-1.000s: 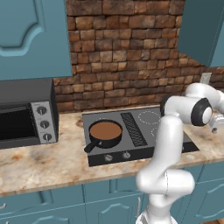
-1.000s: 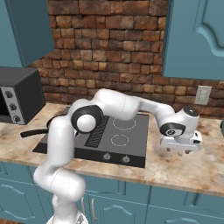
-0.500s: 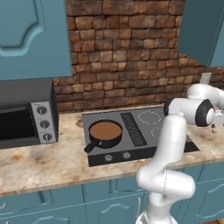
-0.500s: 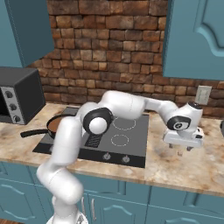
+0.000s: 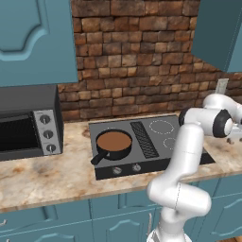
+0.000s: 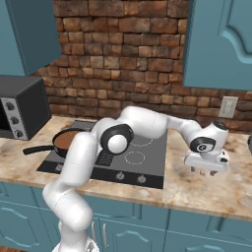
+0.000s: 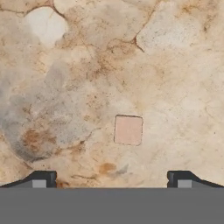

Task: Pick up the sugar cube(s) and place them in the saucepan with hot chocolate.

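A small pale sugar cube point(image 7: 128, 130) lies flat on the mottled stone counter, just ahead of my gripper point(image 7: 111, 180) and slightly right of its centre line. Both fingertips point(image 7: 41, 179) stand wide apart with nothing between them, so the gripper is open. In the right base view the gripper point(image 6: 203, 172) points down and hovers low over the counter to the right of the stove. The saucepan point(image 5: 113, 143) is black with brown liquid inside. It sits on the stove's front left burner, handle toward the front left, far left of the gripper point(image 6: 66, 140).
The black stove top point(image 6: 147, 157) lies between the gripper and the saucepan. A microwave point(image 5: 28, 123) stands at the far left. The brick wall with a socket point(image 6: 229, 107) runs behind the gripper. The counter's front edge point(image 6: 211, 209) is close below it.
The hand has shifted a little to the right over the counter and come down lower. The saucepan has stayed where it was.
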